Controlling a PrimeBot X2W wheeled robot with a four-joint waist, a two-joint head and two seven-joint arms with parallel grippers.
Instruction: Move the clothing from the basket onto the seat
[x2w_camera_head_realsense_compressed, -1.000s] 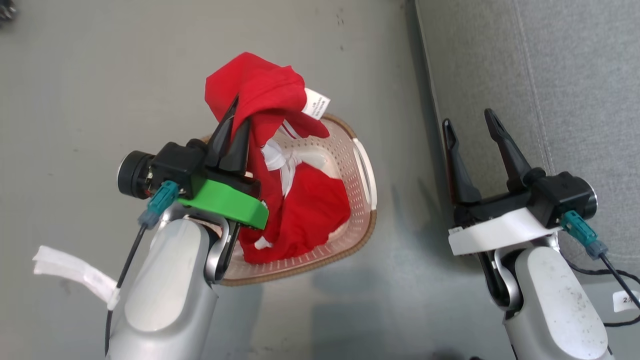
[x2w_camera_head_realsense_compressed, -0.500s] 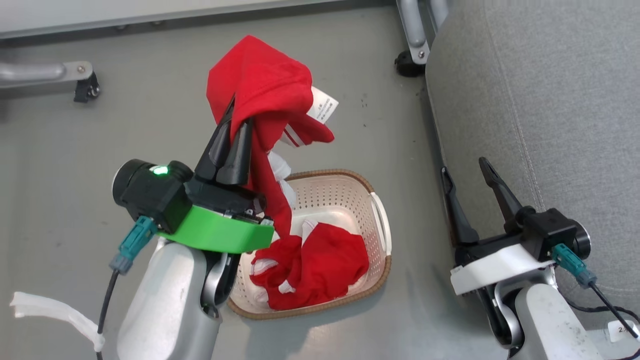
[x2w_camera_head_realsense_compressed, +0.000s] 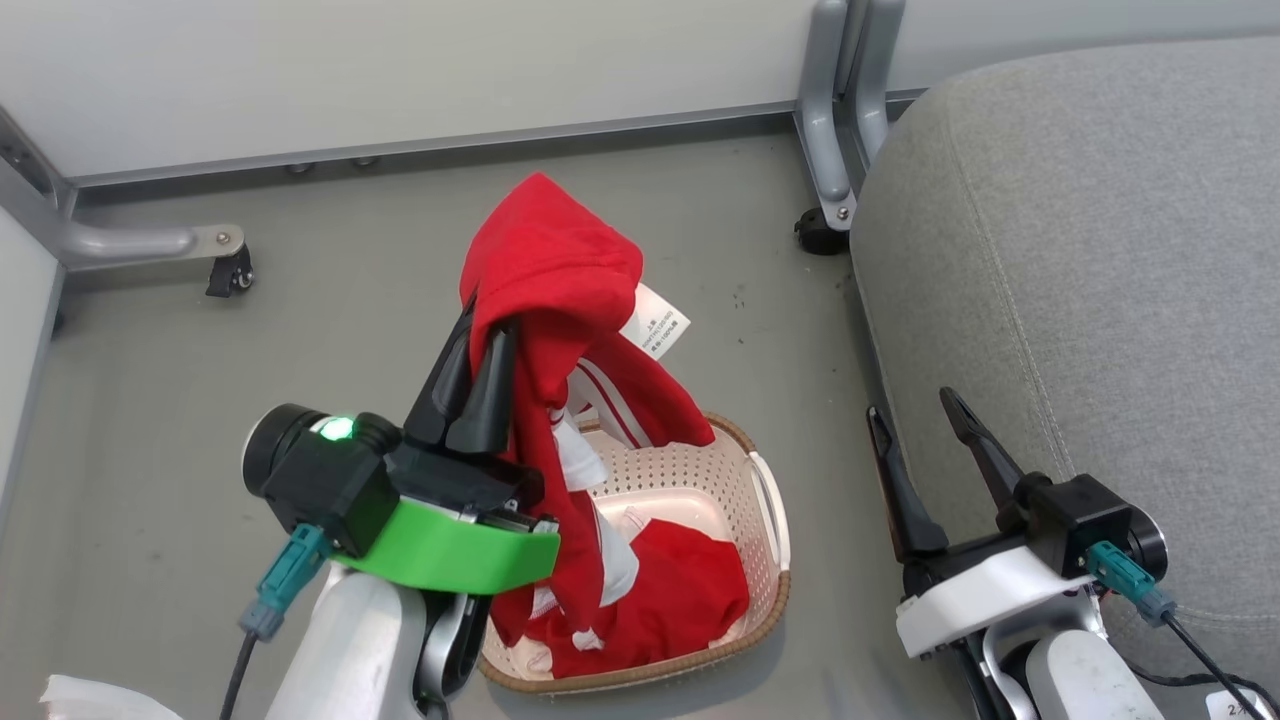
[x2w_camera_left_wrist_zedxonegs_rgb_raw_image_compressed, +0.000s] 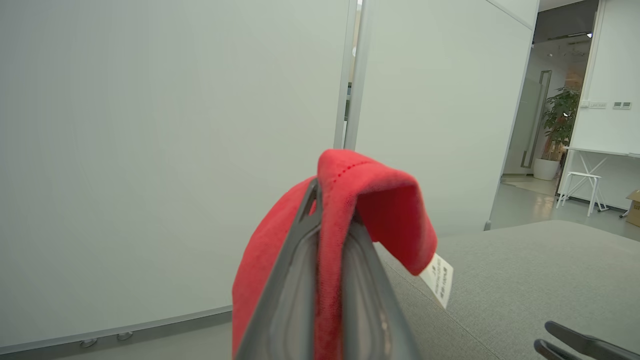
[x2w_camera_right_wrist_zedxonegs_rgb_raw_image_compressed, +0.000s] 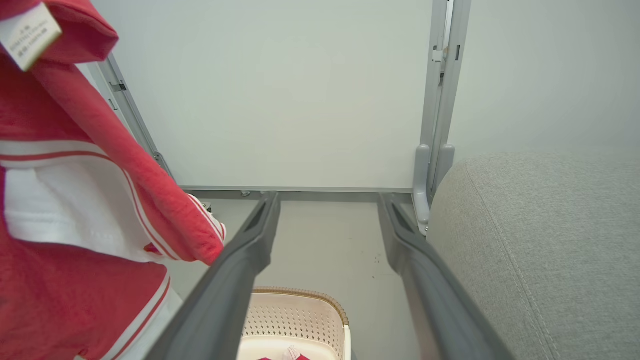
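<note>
Left claw: the left claw (x2w_camera_head_realsense_compressed: 478, 345), above the near-left corner of the cream perforated plastic basket (x2w_camera_head_realsense_compressed: 665, 475) with its brown woven-look rim, is pinched tight on a fold of a bright red garment (x2w_camera_head_realsense_compressed: 555, 260) with white stripes.
Lifted garment: it drapes over the dark fingers, high above the basket. Its white care label (x2w_camera_head_realsense_compressed: 655, 322) sticks out to the right and its tail hangs back down inside the basket.
Basket contents: a second red garment (x2w_camera_head_realsense_compressed: 690, 600) with white trim lies crumpled on the bottom. I cannot tell whether the hanging tail is caught up in it.
Right claw: the right claw (x2w_camera_head_realsense_compressed: 910, 405) is spread wide and empty, between the basket and the big grey fabric seat (x2w_camera_head_realsense_compressed: 1080, 250).
Seat: just right of the basket, with no clothing on it.
Risk, drag: if the tail is tangled, carrying it over could haul the second garment out or tip the light basket.
Risk, slip: the grip is on one narrow fold, so a quick swing could shed the cloth onto the grey floor (x2w_camera_head_realsense_compressed: 300, 330).
Risk, snag: the empty claw stands in the path to the seat.
</note>
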